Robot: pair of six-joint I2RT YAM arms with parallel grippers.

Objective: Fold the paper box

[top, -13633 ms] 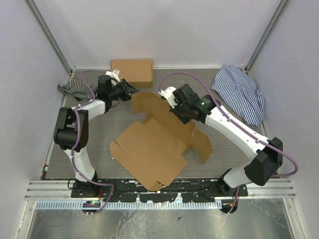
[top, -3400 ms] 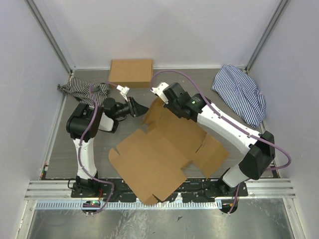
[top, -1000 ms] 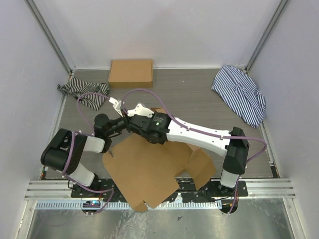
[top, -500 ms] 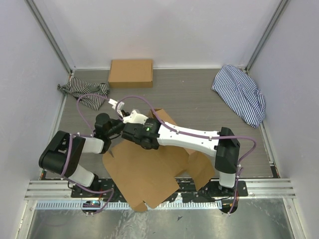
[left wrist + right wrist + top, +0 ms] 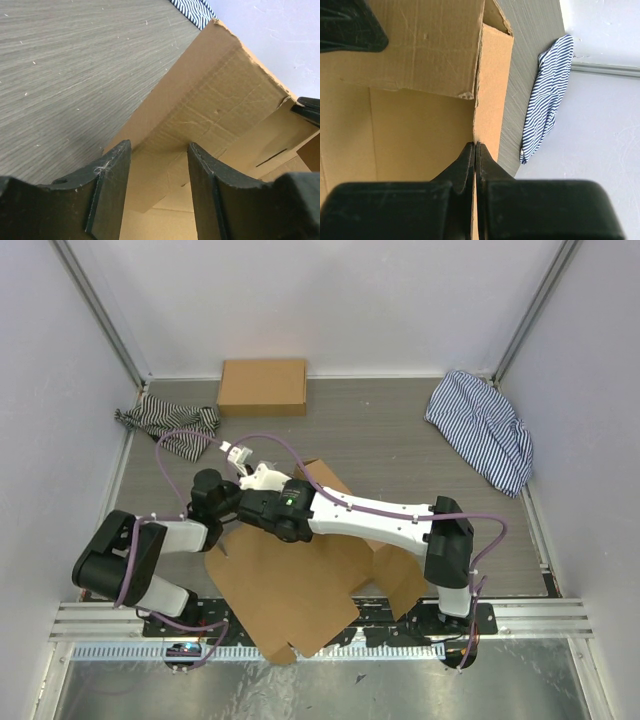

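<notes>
The paper box (image 5: 290,590) lies as a brown die-cut sheet near the table's front, with one flap (image 5: 322,476) raised. In the right wrist view my right gripper (image 5: 475,145) is shut on the thin edge of a standing flap of the paper box (image 5: 420,135). From above, its wrist (image 5: 272,512) covers the box's far left corner. My left gripper (image 5: 159,146) stands open, its fingers apart just short of the raised flap of the paper box (image 5: 215,100), with nothing gripped. From above, the left gripper is mostly hidden under the right arm.
A second, closed brown box (image 5: 263,387) sits at the back wall. One striped cloth (image 5: 168,426) lies at the back left and another striped cloth (image 5: 480,430) at the back right. The right arm (image 5: 380,520) stretches across the sheet.
The right wrist has shifted left and nearer over the box's left corner, keeping hold of the flap. The left gripper has opened wider and moved toward the table's front.
</notes>
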